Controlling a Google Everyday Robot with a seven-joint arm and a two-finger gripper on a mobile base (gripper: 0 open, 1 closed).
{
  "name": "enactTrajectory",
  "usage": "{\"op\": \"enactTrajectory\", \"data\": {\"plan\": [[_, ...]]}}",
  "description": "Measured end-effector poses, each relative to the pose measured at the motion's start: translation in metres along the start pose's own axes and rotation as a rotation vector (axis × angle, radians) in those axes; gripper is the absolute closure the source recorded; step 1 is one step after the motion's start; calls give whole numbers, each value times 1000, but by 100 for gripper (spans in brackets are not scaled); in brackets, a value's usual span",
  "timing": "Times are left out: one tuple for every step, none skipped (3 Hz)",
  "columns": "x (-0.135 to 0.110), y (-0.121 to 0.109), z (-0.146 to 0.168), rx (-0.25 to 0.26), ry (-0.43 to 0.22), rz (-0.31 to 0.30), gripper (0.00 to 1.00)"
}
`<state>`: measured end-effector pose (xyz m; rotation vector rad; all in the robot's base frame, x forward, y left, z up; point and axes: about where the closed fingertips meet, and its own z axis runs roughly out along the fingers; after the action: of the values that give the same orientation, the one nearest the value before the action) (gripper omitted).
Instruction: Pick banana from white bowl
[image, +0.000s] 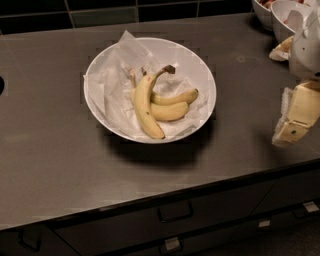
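Observation:
The white bowl (202, 75) is large, shallow and lined with crumpled white paper, and it stands on the dark counter left of centre. The banana (143, 102), long, pale yellow and fairly straight with a dark-tipped stem, lies in it on top of two shorter curved bananas (172, 106). My gripper (292, 122) hangs at the right edge of the view, well right of the bowl and above the counter, with nothing seen in it.
Smaller white bowls (282, 15) with reddish bits stand at the back right corner of the counter (50, 125). A dark tiled wall runs along the back. Drawers with handles (175, 212) sit below the counter's front edge.

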<state>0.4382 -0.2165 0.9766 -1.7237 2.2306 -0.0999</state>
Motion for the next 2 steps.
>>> {"op": "enactTrajectory", "data": {"plan": [[0,0,0,0,0,0,0],[-33,7,17,-29,-28,-62,0]]}}
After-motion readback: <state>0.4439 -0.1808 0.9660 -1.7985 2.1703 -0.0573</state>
